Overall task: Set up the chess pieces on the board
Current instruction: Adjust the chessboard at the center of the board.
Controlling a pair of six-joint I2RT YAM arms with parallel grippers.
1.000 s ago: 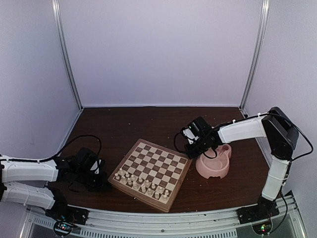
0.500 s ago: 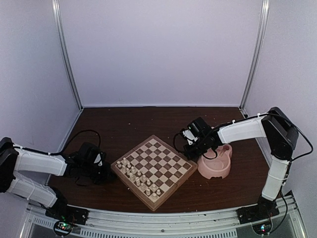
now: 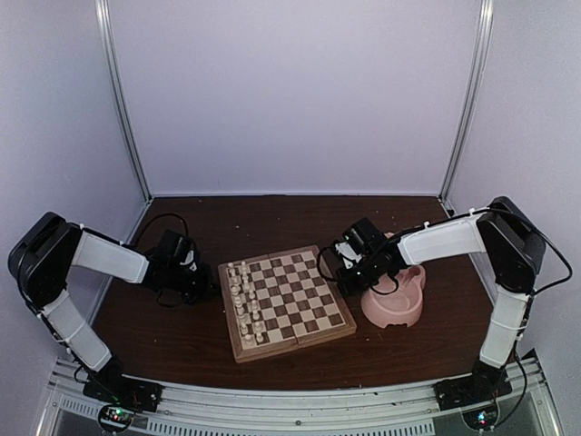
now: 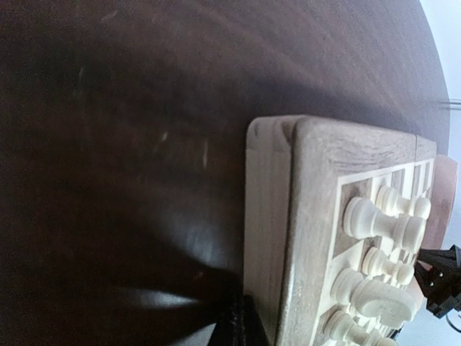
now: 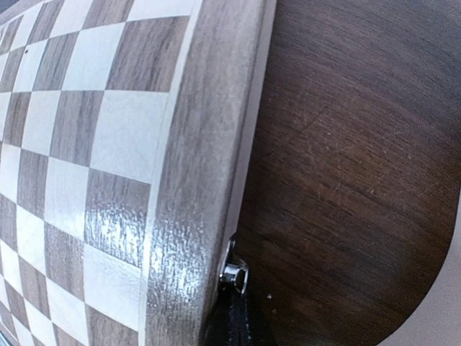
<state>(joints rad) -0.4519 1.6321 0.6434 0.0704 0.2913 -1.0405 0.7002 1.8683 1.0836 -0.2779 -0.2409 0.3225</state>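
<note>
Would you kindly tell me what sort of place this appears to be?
Most likely a robot lab enclosure: plain pale walls joined by metal corner posts, a dark table, and an aluminium rail along its near edge.

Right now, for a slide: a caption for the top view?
Left gripper and right gripper, both shut, flank the chessboard; cream pieces line its left side.

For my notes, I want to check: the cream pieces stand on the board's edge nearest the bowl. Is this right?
No. The cream pieces stand on the edge of the board farthest from the bowl, as the top view shows.
</note>
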